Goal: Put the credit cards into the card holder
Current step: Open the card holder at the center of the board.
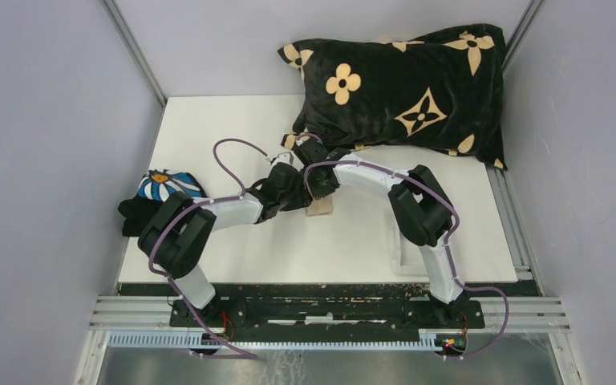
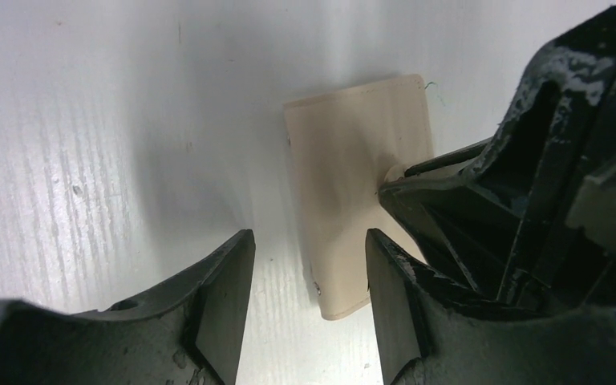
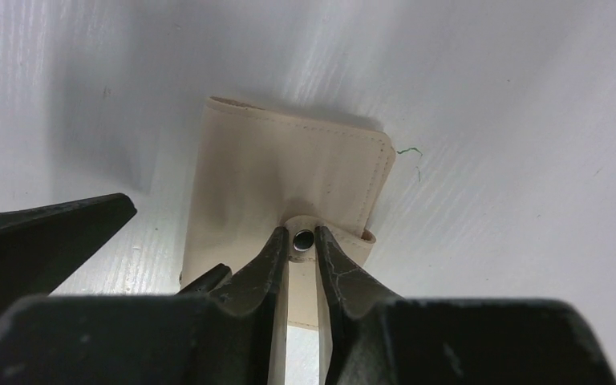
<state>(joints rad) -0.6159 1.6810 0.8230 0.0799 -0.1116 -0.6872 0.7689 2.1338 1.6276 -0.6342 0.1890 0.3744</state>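
Observation:
The tan card holder point(image 1: 319, 208) lies folded flat on the white table point(image 1: 233, 128). It shows in the right wrist view point(image 3: 281, 168) and the left wrist view point(image 2: 353, 152). My right gripper point(image 3: 302, 233) is shut on its snap tab point(image 3: 301, 285), with the metal snap showing between the fingertips. From above it point(image 1: 318, 186) is over the holder. My left gripper point(image 2: 309, 241) is open and empty, low over the table beside the holder's near corner, one finger next to the right gripper. From above it point(image 1: 285, 192) sits just left of the holder. No credit cards show.
A black pillow with tan flowers point(image 1: 409, 88) lies at the back right, close behind the grippers. A dark cloth with a daisy print point(image 1: 159, 192) hangs at the table's left edge. A clear flat box point(image 1: 409, 261) lies by the right arm.

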